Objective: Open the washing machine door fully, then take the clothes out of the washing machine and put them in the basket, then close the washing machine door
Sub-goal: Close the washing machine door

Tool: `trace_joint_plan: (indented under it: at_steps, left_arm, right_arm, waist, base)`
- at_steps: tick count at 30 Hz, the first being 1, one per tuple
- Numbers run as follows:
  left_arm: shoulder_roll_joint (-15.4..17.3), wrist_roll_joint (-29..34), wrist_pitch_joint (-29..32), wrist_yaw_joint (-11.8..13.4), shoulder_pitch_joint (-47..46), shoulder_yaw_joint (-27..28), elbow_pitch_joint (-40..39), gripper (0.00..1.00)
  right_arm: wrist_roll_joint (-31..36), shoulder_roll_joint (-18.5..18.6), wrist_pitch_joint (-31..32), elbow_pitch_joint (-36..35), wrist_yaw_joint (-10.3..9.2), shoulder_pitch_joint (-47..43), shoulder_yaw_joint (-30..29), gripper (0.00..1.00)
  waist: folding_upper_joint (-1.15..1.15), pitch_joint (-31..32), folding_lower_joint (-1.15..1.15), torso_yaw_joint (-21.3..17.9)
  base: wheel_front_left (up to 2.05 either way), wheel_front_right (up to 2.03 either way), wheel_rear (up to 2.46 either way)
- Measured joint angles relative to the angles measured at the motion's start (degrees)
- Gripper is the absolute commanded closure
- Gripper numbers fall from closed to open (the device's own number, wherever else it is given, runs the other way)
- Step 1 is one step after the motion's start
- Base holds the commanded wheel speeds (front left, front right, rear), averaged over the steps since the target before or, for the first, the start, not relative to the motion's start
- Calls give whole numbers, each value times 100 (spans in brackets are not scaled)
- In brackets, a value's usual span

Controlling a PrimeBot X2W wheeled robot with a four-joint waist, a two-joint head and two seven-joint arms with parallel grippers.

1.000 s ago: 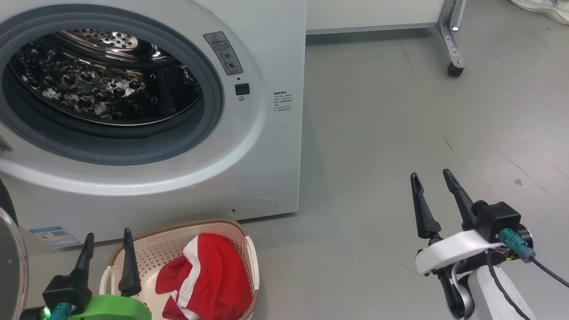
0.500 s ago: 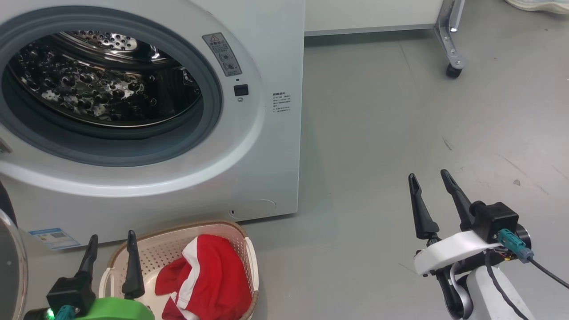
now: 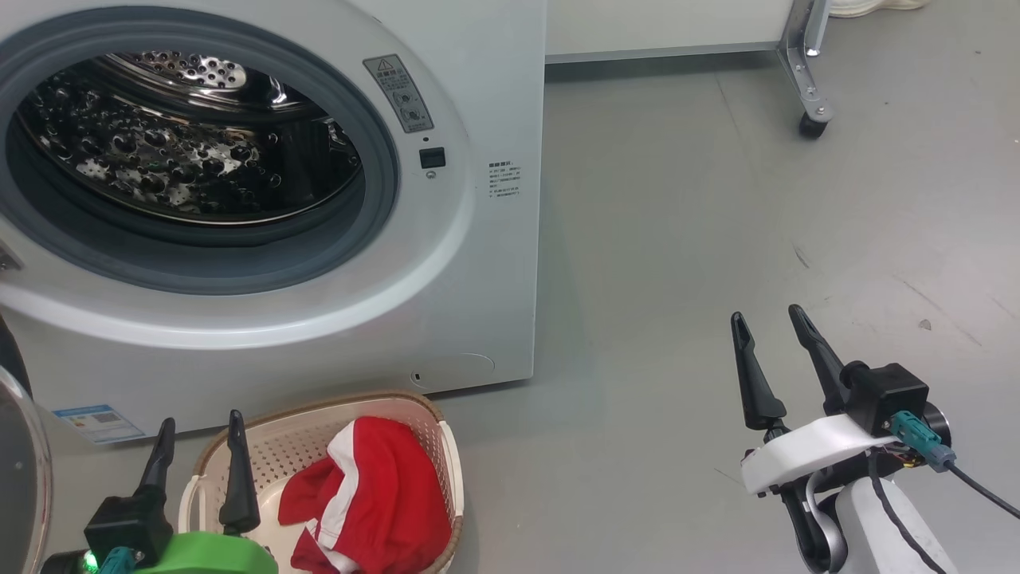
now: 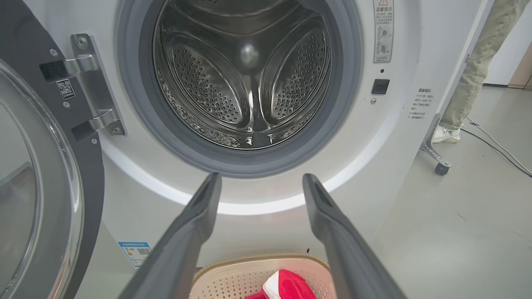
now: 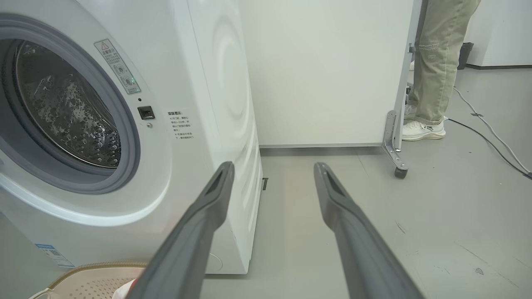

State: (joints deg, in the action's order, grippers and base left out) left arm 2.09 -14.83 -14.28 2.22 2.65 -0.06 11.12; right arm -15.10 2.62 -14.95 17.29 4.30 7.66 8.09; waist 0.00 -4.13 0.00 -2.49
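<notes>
The white washing machine (image 3: pixel 486 263) stands with its door (image 4: pixel 37 199) swung wide open to the left, glass bowl and black rim at the head view's left edge (image 3: pixel 20 470). Its steel drum (image 4: pixel 245 74) holds nothing that I can see. The red clothes (image 3: pixel 370 502) with white trim lie in the cream basket (image 3: pixel 442 446) on the floor before the machine. My left gripper (image 3: pixel 199 426) is open and hangs just left of and above the basket. Well to the right, over bare floor, my right gripper (image 3: pixel 769 323) is open too, nothing between its fingers.
A person's leg and white shoe (image 5: pixel 424 128) stand at the back right beside a metal frame leg on a castor (image 3: pixel 811 126). A cable (image 5: pixel 490 141) runs along the grey floor there. A white panel (image 5: pixel 328 74) stands behind the machine.
The head view has shifted slightly. My left gripper has edged a little to the right; the right arm has moved too; the clothes and basket stay where they were.
</notes>
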Motion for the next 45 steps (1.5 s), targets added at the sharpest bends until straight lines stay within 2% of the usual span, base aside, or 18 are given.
trace_joint_plan:
  at_steps: [31, 45]
  left_arm:
    - [1, -37, 0, 102, -1, 58, -248, 0]
    - [1, -79, 0, 101, 1, -67, -254, 0]
  right_arm:
    - [-42, -1, 1, -20, -36, -13, -34, 0]
    - [-41, 0, 1, -20, -36, -87, 15, 0]
  waist:
    - [0, 8, 0, 109]
    - [0, 54, 0, 159]
  base:
    - [-103, 103, 0]
    - [-62, 62, 0]
